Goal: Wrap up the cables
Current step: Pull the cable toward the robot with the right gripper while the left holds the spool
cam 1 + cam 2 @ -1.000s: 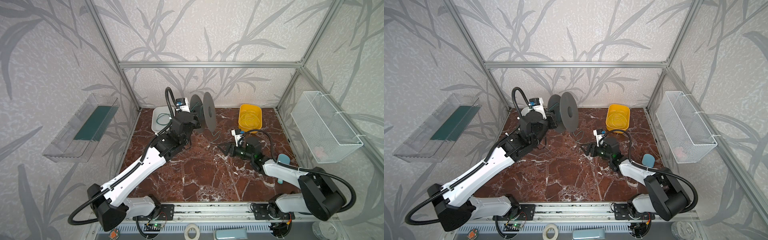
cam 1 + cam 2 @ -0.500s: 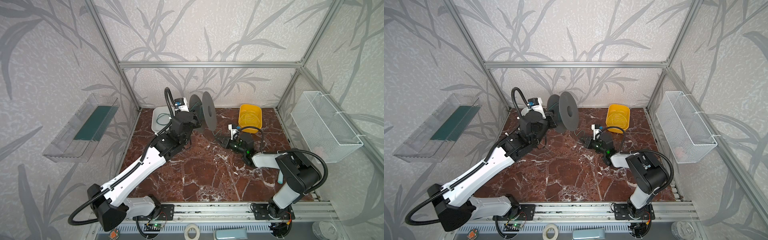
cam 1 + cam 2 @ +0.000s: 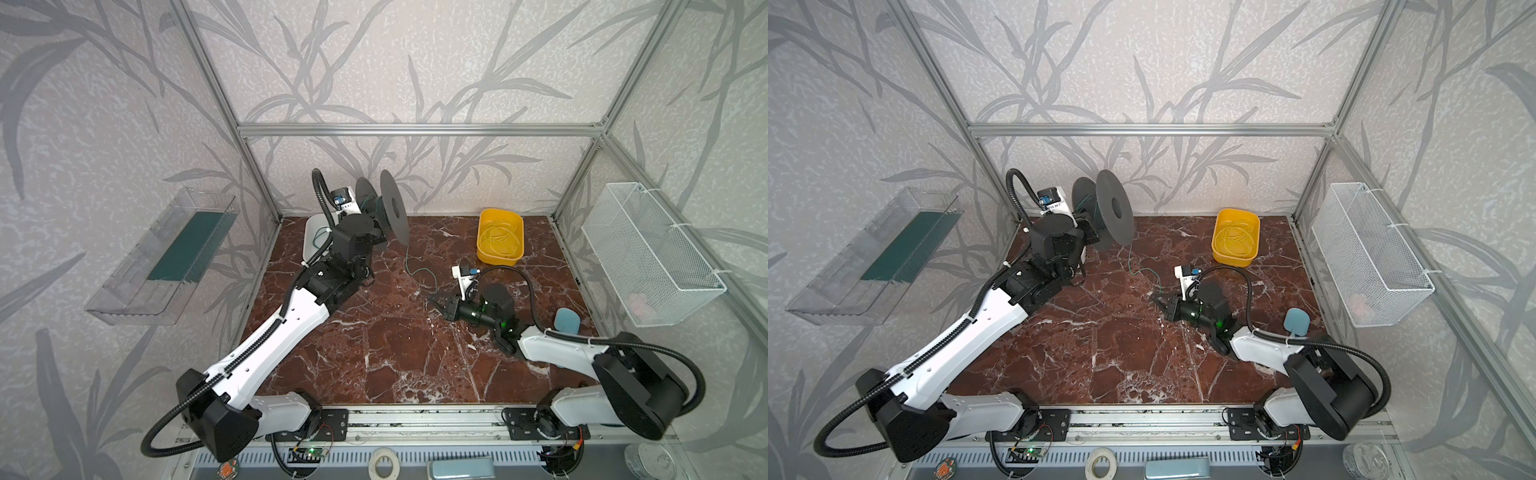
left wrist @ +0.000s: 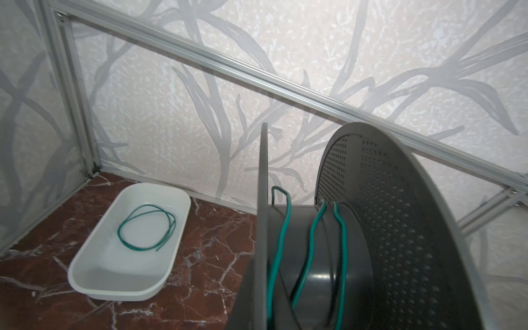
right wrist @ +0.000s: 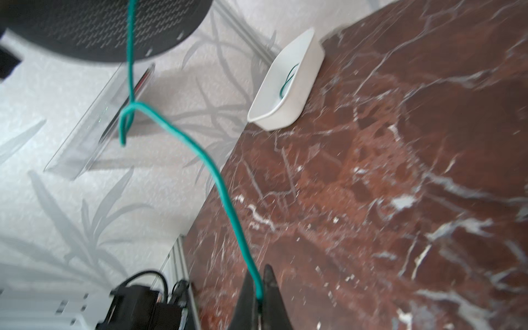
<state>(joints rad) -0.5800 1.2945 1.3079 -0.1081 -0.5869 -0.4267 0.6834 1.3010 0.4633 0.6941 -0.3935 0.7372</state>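
Observation:
A thin green cable [image 3: 415, 272] hangs from the dark grey spool [image 3: 392, 212] and runs low over the marble to my right gripper [image 3: 434, 300]. In the right wrist view that gripper [image 5: 258, 288] is shut on the cable's [image 5: 220, 183] end. A few loose green turns [image 4: 311, 251] lie round the spool's hub [image 4: 323, 257]. My left gripper [image 3: 374, 226] holds the spool raised at the back left. Its fingertips are hidden against the spool. A second green cable [image 4: 147, 228] lies coiled in a white tray [image 4: 85, 274].
A yellow bin [image 3: 517, 249] holding pale yellow cables stands at the back right. A light blue object [image 3: 567, 320] lies by the right arm. A wire basket [image 3: 648, 257] hangs on the right wall and a clear shelf [image 3: 166, 257] on the left.
My right gripper was open a second ago. It reached toward the cable's loose end, shut on it and drew back toward the front. The left arm and spool have moved a little to the left.

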